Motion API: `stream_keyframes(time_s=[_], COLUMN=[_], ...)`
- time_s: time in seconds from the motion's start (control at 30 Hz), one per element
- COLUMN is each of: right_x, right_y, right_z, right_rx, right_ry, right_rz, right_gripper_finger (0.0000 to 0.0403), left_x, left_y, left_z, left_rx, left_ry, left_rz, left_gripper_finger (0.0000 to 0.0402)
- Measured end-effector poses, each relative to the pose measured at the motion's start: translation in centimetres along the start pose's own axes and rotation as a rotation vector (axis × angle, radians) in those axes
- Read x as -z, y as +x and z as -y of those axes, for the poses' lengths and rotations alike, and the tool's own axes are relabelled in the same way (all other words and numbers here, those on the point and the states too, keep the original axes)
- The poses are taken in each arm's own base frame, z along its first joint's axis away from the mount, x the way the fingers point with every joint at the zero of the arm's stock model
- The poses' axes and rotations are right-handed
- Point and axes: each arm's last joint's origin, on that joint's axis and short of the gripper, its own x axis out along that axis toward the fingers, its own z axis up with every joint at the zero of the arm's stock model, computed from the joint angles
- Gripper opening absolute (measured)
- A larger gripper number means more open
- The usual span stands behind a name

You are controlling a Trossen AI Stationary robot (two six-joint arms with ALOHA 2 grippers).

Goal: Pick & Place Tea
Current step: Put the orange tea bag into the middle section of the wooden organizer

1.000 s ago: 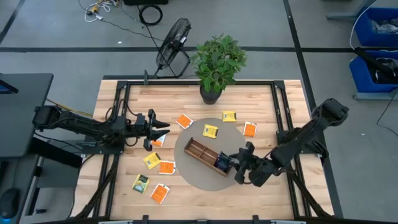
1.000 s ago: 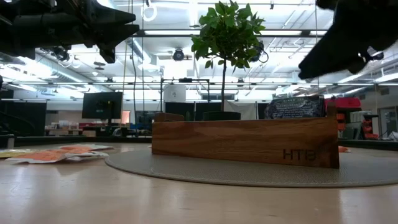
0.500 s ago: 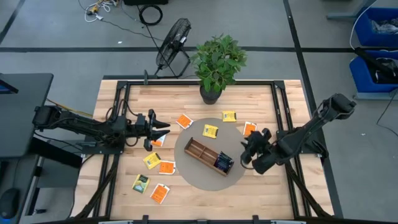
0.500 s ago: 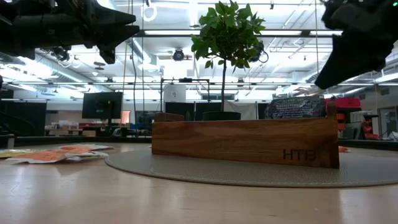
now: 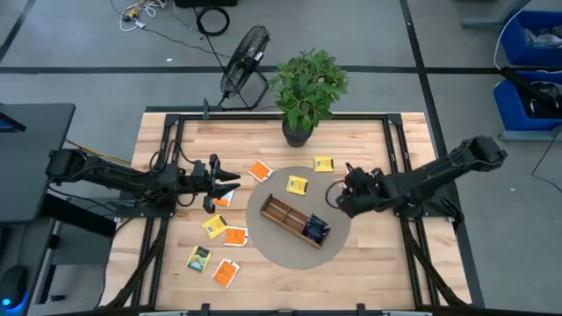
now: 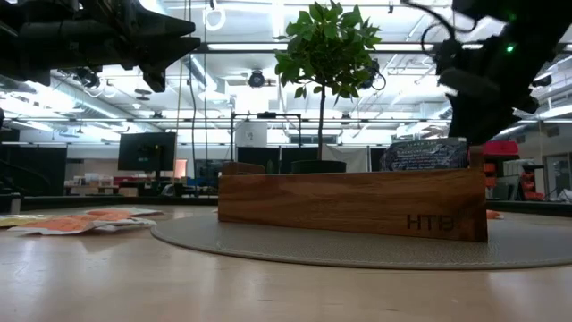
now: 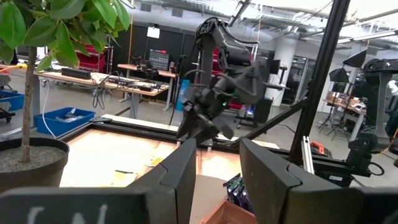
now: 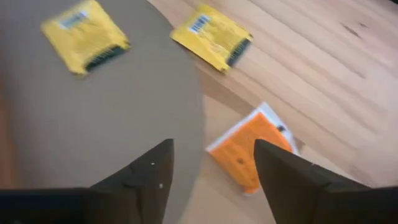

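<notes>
Right gripper (image 8: 208, 171) open, empty, above orange sachet (image 8: 252, 149) just off the round mat's (image 8: 124, 112) right edge. Sachet probably light, thin, flexible; pinch one edge. Left gripper (image 5: 230, 179) idle, state indeterminate.

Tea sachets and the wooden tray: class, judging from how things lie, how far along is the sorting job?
Done: dark blue sachets stand in one end compartment of the wooden tray. In hand: the right gripper, open and empty, hovers above an orange sachet at the mat's edge; the left gripper waits over the table's left side. Left: the yellow sachets and the other loose sachets on the table.
</notes>
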Motion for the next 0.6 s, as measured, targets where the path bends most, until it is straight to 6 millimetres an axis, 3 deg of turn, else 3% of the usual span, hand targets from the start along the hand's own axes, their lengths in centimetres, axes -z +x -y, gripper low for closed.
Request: stream_keyframes(time_s=[0.27,0.6], right_x=[-1.8,-4.8], right_y=[1.4,3.0], right_z=[1.7,2.1], right_rx=[0.078,-0.117], right_ry=[-0.024,-0.078], right_rz=[-0.084,-0.118], right_gripper_finger=[0.0251,0.0251], left_x=[0.0,0.0], left_y=[0.0,0.0], left_z=[0.0,0.0], left_rx=[0.0,0.0], left_ry=[0.0,0.002], left_rz=[0.0,-0.004], left_gripper_finger=[0.0129,0.0129])
